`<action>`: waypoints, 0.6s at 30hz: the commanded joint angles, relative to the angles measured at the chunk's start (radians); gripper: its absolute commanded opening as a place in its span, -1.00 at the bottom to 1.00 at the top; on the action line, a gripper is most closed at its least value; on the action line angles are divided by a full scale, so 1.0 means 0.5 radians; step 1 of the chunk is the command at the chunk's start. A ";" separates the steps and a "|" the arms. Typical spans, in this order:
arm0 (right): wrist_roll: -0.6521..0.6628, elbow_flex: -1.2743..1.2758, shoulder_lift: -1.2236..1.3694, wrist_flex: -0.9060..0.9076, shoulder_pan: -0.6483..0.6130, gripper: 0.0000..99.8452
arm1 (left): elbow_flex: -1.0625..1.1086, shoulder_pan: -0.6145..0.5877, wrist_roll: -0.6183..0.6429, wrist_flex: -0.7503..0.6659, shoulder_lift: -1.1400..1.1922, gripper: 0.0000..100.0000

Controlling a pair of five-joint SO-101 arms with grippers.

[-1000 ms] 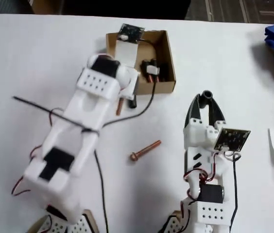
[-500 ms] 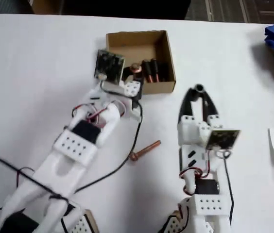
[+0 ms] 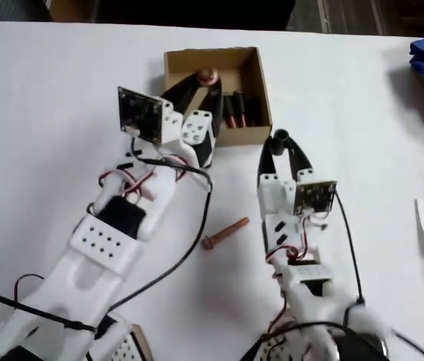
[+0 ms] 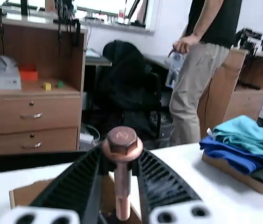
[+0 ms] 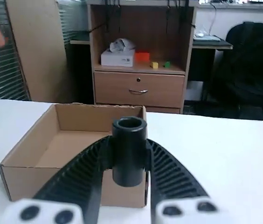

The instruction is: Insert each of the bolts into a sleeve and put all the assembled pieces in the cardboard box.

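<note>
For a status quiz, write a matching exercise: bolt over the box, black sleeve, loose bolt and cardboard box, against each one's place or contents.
1 bolt over the box
2 black sleeve
3 loose bolt
4 cardboard box

A lies on the table
B in the right tool
C holds assembled pieces
D in the left tool

Pairs: 1-D, 2-B, 3-A, 4-C

White table [image 3: 46,90] bears the cardboard box [image 3: 246,136] and one loose copper bolt [image 3: 225,233] lying flat
</note>
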 commanded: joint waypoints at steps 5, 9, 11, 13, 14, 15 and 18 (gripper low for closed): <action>0.015 -0.107 0.499 -0.658 -0.100 -0.96 | -0.204 0.157 0.012 -0.095 0.292 -0.95; 0.015 -0.123 0.689 -0.806 -0.100 -0.96 | -0.311 0.288 0.012 -0.089 0.402 -0.95; 0.015 -0.150 0.766 -0.806 -0.087 -0.96 | -0.318 0.307 0.012 -0.089 0.411 -0.95; 0.015 -0.175 0.815 -0.812 -0.072 -0.96 | -0.321 0.307 0.012 -0.089 0.408 -0.95; 0.015 -0.193 0.833 -0.836 -0.063 -0.96 | -0.321 0.307 0.012 -0.089 0.408 -0.95; 0.015 -0.206 0.845 -0.861 -0.054 -0.96 | -0.321 0.313 0.012 -0.089 0.408 -0.95; 0.015 -0.233 0.876 -0.891 -0.041 -0.96 | -0.321 0.331 0.012 -0.058 0.408 -0.95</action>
